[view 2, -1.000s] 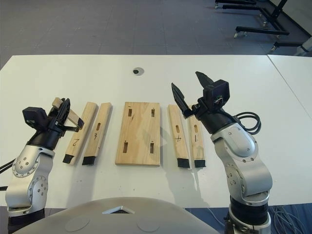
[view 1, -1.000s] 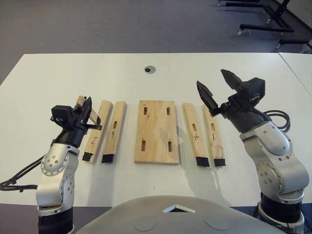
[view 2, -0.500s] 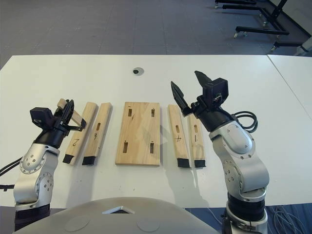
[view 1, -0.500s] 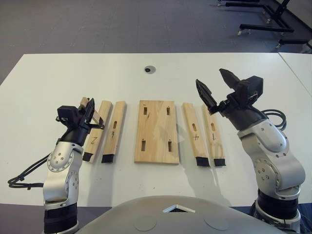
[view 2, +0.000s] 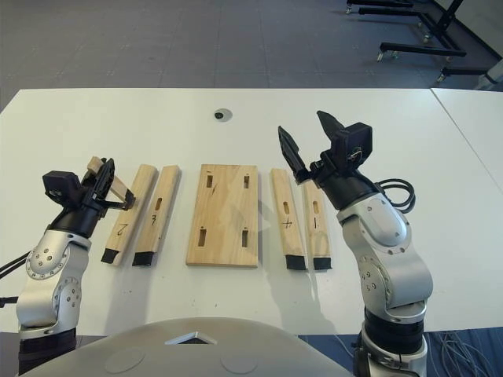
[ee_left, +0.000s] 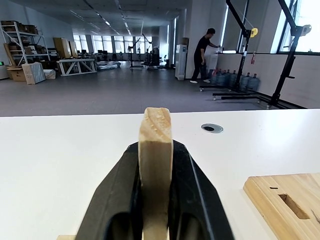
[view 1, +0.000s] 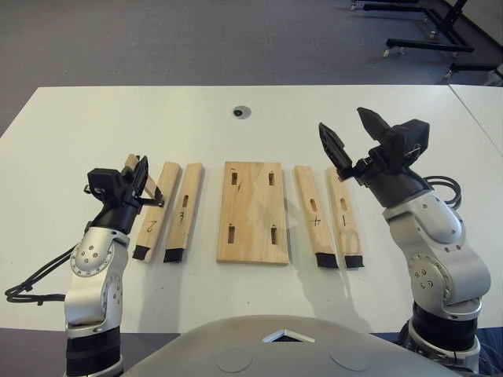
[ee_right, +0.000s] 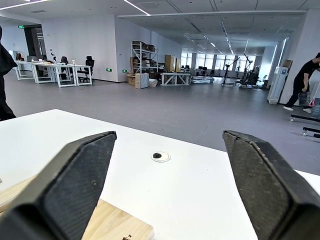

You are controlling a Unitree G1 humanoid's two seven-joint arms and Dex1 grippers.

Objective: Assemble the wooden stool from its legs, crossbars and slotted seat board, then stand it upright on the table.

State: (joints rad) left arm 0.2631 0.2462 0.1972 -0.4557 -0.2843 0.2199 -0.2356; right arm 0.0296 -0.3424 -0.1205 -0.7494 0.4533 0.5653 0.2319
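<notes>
A white table [view 1: 94,118] stands on a grey floor [view 1: 157,39], with black wheeled frames [view 1: 428,43] beyond its far right corner. The open hall has white walls [ee_right: 130,45], ceiling strip lights [ee_right: 145,7], shelving [ee_right: 142,65], desks [ee_right: 55,72] and tall windows [ee_left: 310,45]

A round grey grommet [view 1: 240,111] sat as the landmark. Beyond the grommet stretched grey carpet floor [view 1: 157,39]. Far beyond it, to the right, stood black wheeled stand bases [view 1: 428,44]. Well right of the grommet lay a second white table [view 1: 483,106]. Far behind the grommet, shelving [ee_right: 141,57] and desks [ee_right: 50,70] stood in the hall.
</notes>
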